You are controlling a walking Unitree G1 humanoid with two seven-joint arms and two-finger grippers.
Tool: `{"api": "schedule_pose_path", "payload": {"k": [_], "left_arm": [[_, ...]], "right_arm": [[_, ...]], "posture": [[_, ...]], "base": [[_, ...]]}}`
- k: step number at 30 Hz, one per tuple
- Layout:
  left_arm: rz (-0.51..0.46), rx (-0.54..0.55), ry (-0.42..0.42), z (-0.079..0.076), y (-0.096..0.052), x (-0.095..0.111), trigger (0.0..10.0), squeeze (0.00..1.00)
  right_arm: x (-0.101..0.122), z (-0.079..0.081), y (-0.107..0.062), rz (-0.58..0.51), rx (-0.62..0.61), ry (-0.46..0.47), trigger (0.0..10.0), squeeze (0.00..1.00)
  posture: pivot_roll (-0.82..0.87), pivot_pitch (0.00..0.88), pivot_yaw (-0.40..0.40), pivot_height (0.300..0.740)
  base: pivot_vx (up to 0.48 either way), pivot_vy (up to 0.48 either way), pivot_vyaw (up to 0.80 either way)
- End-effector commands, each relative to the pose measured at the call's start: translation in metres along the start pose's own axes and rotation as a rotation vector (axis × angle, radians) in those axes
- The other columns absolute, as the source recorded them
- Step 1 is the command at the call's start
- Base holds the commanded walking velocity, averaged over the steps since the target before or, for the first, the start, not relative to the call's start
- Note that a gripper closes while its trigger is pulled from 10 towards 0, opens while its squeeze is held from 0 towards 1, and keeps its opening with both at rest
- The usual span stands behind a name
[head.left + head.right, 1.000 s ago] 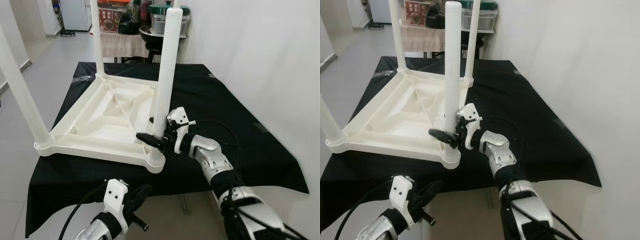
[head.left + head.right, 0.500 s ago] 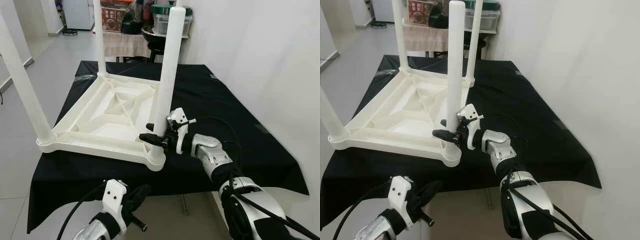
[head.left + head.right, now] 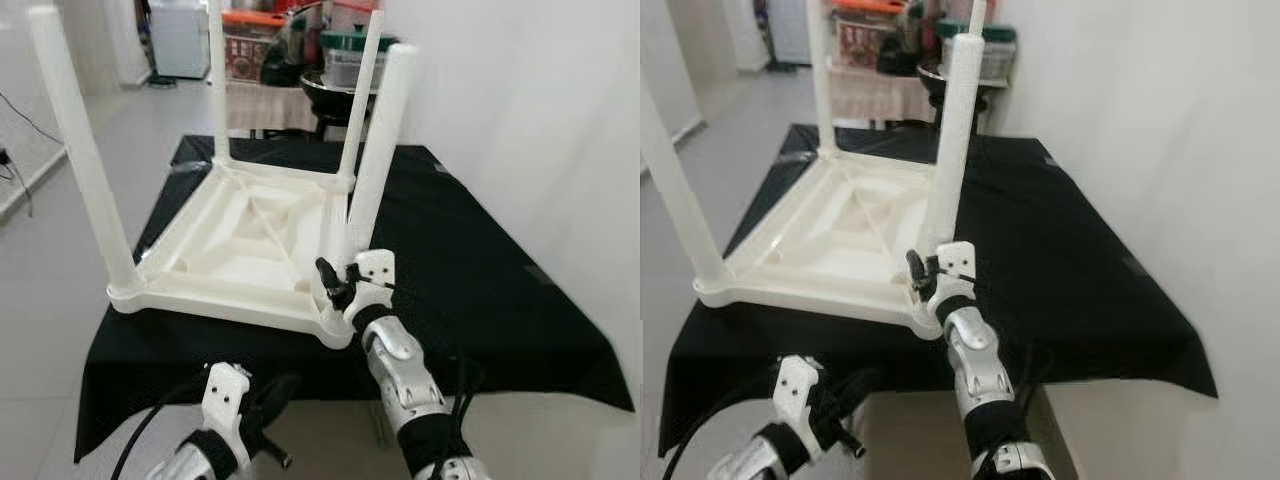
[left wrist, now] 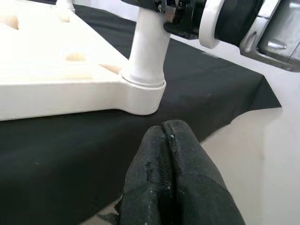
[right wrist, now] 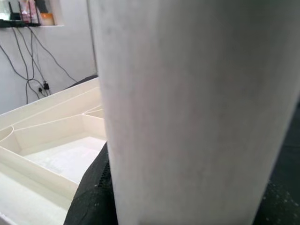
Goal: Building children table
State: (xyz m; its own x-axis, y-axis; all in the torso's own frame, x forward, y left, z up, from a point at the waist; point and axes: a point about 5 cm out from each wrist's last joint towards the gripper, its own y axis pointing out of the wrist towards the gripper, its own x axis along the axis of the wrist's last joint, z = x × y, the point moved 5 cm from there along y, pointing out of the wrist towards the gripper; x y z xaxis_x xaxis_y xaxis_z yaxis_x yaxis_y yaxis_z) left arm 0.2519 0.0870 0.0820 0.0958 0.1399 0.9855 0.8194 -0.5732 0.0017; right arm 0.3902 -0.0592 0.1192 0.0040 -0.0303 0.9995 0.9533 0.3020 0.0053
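A white plastic children's table [image 3: 250, 240] lies upside down on a black cloth [image 3: 480, 270], with its legs pointing up. My right gripper [image 3: 338, 283] is low on the near right leg [image 3: 378, 150], just above the leg's socket, and is shut on it. In the right wrist view this leg [image 5: 187, 108] is very close, with a black finger [image 5: 91, 192] pressed against it. My left gripper [image 3: 270, 400] is in front of the cloth's front edge, shut and holding nothing. Its fingers [image 4: 164, 173] point at that same corner socket [image 4: 143, 91].
A white wall runs along the right side. Behind the cloth-covered table is another table with a dark pot [image 3: 330, 85] and storage boxes. Pale floor lies open to the left. The far legs [image 3: 218, 80] rise at the back corners.
The whole picture has shifted, so the camera moved. My right forearm now comes up from straight below instead of from the right, with the gripper still on the near right leg. The left gripper is held as before.
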Motion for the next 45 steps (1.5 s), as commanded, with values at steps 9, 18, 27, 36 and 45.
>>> {"api": "schedule_pose_path", "payload": {"k": [9,18,27,36,45], "left_arm": [[-0.002,0.008,-0.004,0.002,0.005,-0.002,10.0,0.00],[-0.008,0.000,-0.014,0.001,0.010,-0.002,10.0,0.00],[-0.016,0.001,-0.016,0.003,0.014,-0.001,10.0,0.00],[-0.015,0.000,-0.015,0.003,0.014,-0.001,10.0,0.00],[-0.016,-0.004,-0.019,0.002,0.014,0.000,10.0,0.00]], "right_arm": [[-0.019,0.022,0.009,0.104,0.147,0.013,10.0,1.00],[0.037,0.048,0.003,-0.054,0.662,-0.044,10.0,0.00],[0.060,0.031,0.000,-0.016,0.959,-0.117,10.0,0.00],[0.061,0.017,0.004,0.027,0.923,-0.081,0.0,0.00],[0.052,-0.014,-0.008,-0.006,0.838,-0.135,0.0,0.00]], "posture": [[0.09,0.000,-0.103,0.740],[0.09,0.000,-0.111,0.740],[0.11,0.000,-0.120,0.740],[0.10,0.000,-0.116,0.740],[0.09,0.000,-0.105,0.740]], "base": [[0.000,0.000,0.00],[0.000,0.000,0.00],[0.000,0.000,0.00],[0.000,0.000,0.00],[0.000,0.000,0.00]]}}
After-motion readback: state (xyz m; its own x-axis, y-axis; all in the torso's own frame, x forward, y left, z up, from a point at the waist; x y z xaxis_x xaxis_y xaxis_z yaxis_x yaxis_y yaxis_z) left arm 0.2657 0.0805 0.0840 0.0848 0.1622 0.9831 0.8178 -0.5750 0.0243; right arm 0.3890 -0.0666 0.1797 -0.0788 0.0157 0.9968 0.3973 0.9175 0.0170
